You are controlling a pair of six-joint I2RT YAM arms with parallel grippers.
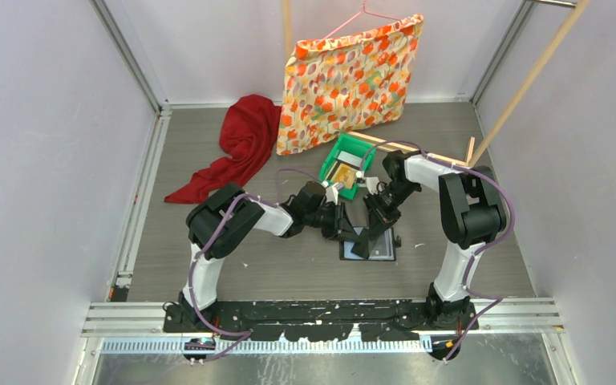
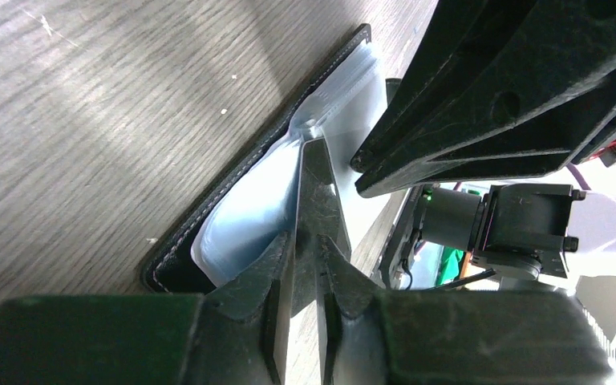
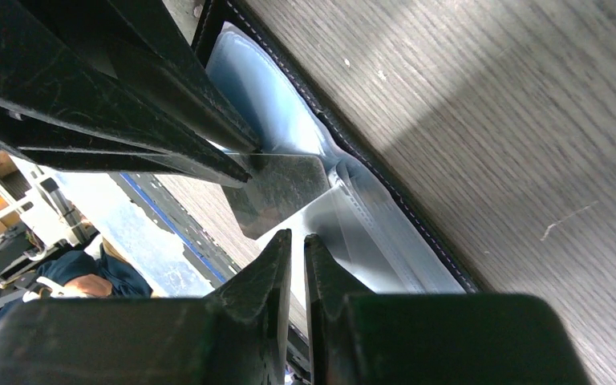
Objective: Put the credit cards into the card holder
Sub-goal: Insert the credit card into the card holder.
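Card holder (image 2: pixel 178 258): slotting a dark card (image 3: pixel 281 192).
Left hand (image 2: pixel 309 241) grasps it, right hand (image 3: pixel 297 237) clenched; next I push it straight in.

Overhead, looking steeply down on the worktop (image 1: pixel 273 265); at both wrists, close-up, facing across the shared card holder (image 1: pixel 378 247).

We log a grey wood-grain surface (image 1: pixel 208 265) | open black card holder (image 1: pixel 382 249) at 5 o'clock | green tray (image 1: pixel 328 163) at 1 | red cloth (image 1: pixel 245 140) at 10 | flowered orange bag (image 1: pixel 345 80) at 12 | wooden sticks (image 1: pixel 393 145) at 2
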